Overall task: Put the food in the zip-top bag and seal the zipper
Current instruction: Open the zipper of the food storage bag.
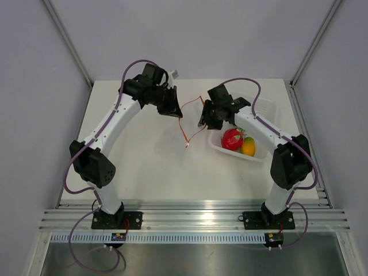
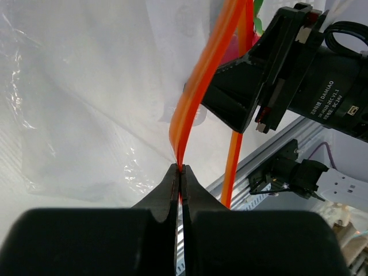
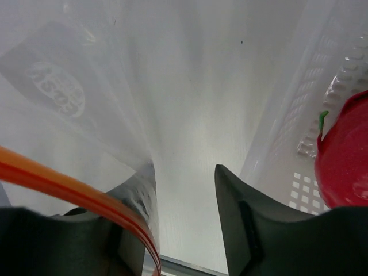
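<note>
The left pincer (image 2: 179,170) is closed tight, its two tips meeting on the orange zipper (image 2: 195,86), which rises straight out of the nip. The clear zip-top bag (image 2: 86,103) hangs slack from that strip, lifted off the worktop (image 1: 144,167) to the left of the clear tray (image 1: 265,109). From above, the zipper runs as an open loop between the two pincers and down to a point well left of the tray's near corner. The right pincer (image 3: 184,184) stands at the tray's left end with its fingers parted and bare worktop showing through the gap. The strip and a fold of film lie across the outside of one finger. Nothing shows pinched between the two. The pink-red fruit (image 1: 232,139) and the yellow-orange fruit (image 1: 248,146) sit side by side in the tray's near end, just beside the right pincer and apart from the bag
</note>
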{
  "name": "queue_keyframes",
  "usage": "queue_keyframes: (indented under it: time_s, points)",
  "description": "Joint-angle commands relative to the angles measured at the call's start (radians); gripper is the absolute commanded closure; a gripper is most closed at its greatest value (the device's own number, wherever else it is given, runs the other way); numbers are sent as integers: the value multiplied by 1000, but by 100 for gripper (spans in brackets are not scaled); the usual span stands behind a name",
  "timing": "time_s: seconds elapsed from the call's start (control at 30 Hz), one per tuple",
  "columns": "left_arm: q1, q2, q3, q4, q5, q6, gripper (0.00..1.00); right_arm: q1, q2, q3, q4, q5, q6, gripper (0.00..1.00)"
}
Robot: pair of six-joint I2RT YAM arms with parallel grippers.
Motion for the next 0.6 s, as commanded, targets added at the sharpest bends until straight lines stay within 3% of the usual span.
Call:
queue_keyframes:
  time_s: [0.0, 0.07, 0.2, 0.4, 0.57]
  points:
    - [-61, 4, 88, -2, -150, 41, 100, 8, -104, -10, 13, 53, -15, 45]
    - [-82, 6, 94, -7, -165, 44, 100, 8, -163, -49, 45, 60, -14, 38]
    - [-91, 9, 92, -10, -188, 48, 100, 8, -229, -66, 28, 76, -14, 35]
    - [-93, 15, 88, -21, -232, 57, 100, -2, -459, -246, 128, 353, 14, 26]
    - [-96, 32, 105, -15, -247, 49, 100, -56, -456, -257, 68, 415, 29, 23]
